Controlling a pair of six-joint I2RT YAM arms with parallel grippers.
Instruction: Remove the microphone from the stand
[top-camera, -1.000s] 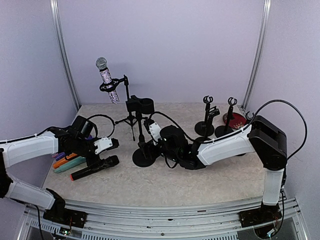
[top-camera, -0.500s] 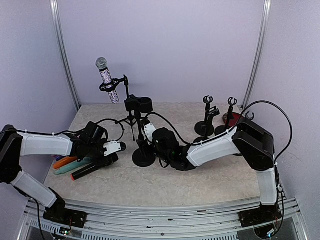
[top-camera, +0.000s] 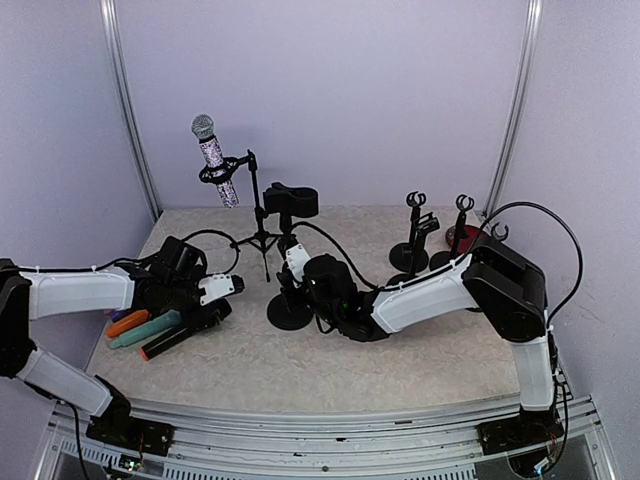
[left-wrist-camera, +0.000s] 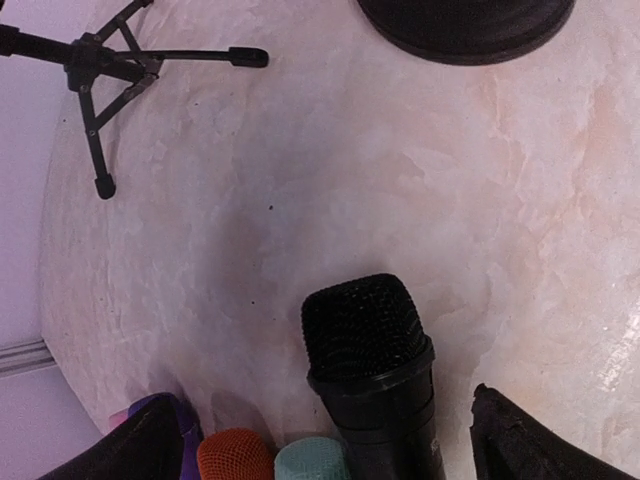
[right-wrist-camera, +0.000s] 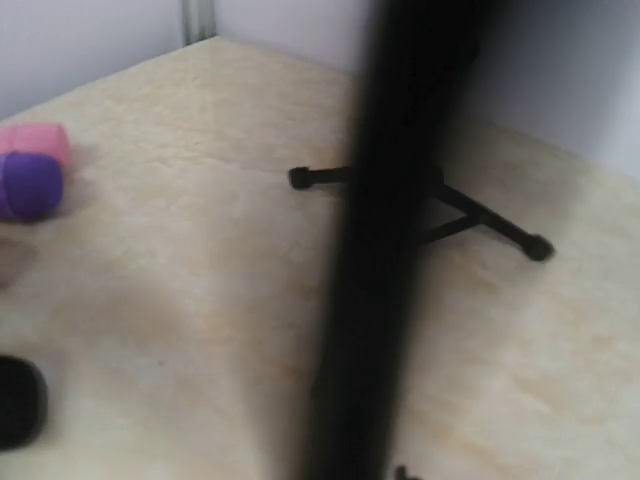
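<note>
The black microphone (top-camera: 185, 333) is lying flat on the table (top-camera: 400, 365), just beside an orange microphone (left-wrist-camera: 235, 458) and a teal microphone (left-wrist-camera: 312, 462), apart from the round-based stand (top-camera: 290, 315). The left gripper (top-camera: 222, 290) is hanging over its mesh head with the fingers (left-wrist-camera: 530, 440) spread wide on either side, gripping nothing. The right gripper (top-camera: 293, 266) is sitting at the stand's pole (right-wrist-camera: 385, 250), and I cannot tell whether its jaws are clamping it.

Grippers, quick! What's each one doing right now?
Left gripper: open, fingers either side of the black microphone, not holding it.
Right gripper: at the stand's pole; grip cannot be told.
</note>
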